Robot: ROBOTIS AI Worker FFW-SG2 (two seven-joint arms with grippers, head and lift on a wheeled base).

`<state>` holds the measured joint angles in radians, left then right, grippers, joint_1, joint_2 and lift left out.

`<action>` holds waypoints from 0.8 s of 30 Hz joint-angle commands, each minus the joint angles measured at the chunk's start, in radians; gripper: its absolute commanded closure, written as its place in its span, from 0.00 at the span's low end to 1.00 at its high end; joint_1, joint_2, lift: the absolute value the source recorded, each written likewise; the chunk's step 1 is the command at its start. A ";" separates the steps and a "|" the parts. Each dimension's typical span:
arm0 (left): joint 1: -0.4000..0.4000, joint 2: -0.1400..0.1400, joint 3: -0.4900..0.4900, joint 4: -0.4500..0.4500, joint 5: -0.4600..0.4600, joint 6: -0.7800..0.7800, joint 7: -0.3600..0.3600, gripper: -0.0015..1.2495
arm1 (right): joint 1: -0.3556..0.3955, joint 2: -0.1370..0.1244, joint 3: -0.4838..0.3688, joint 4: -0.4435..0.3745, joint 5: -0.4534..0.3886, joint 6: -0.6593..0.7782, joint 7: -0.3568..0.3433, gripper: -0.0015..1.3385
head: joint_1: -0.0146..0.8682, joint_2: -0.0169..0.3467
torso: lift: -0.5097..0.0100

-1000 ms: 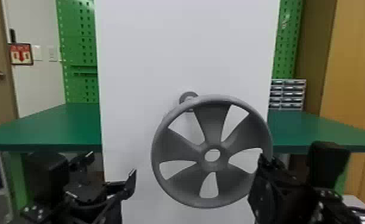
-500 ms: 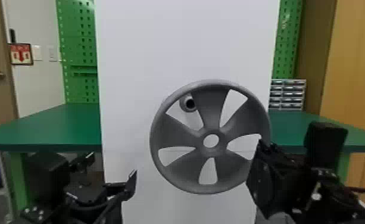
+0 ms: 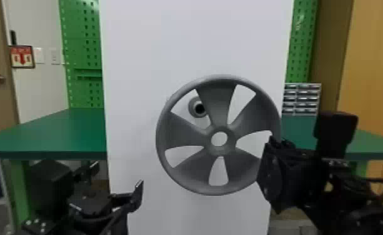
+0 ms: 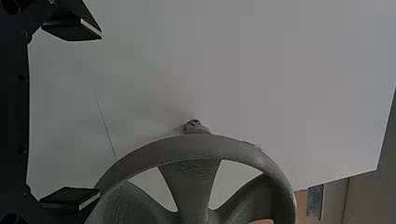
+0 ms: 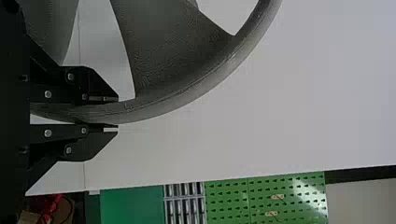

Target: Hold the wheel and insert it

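Gripping the stiff-looking grey five-spoked wheel (image 3: 220, 120) by its rim is a job for firm, flat contact. In the head view the wheel stands roughly upright in front of the tall white board (image 3: 156, 47), facing the robot, and the right gripper (image 5: 117, 113) has its jaws narrowed on the rim near 4 o'clock. The left gripper (image 4: 100, 114) has its jaws spread wide with nothing between them, off toward 8 o'clock from the wheel.

Fine surface ridges suggest printed plastic, so it is probably light for its size and barely flexes. The rim is rounded and may be slippery; held at one side only, the wheel could pivot in the jaws or sag toward 9 o'clock. A second hold on the rim around 9 o'clock would balance it, with the pads kept off the hub so its centre hole stays free. Squeezing hard buys little and might mark the plastic.

The round grey peg (image 3: 193, 107) shows through the opening toward 11 o'clock from the hub, so the hole needs shifting that way, kept square, since a tilted hub would likely bind.
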<state>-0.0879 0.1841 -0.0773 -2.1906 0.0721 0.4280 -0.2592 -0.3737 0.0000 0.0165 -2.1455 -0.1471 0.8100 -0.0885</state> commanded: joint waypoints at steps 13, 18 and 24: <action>0.000 0.000 -0.002 0.002 0.000 0.000 0.000 0.08 | -0.065 0.001 0.030 -0.022 0.001 0.086 -0.063 0.91 | 0.25 0.07 | 0.13; -0.001 0.002 -0.002 0.002 -0.002 0.000 0.002 0.08 | -0.077 0.001 0.051 -0.025 -0.003 0.100 -0.089 0.91 | 0.25 0.07 | 0.13; -0.001 0.005 -0.004 0.003 -0.005 0.000 0.002 0.08 | -0.093 0.001 0.071 -0.028 -0.008 0.117 -0.117 0.91 | 0.25 0.07 | 0.13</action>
<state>-0.0891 0.1865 -0.0803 -2.1888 0.0699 0.4280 -0.2588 -0.4579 0.0000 0.0757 -2.1719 -0.1514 0.9165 -0.1965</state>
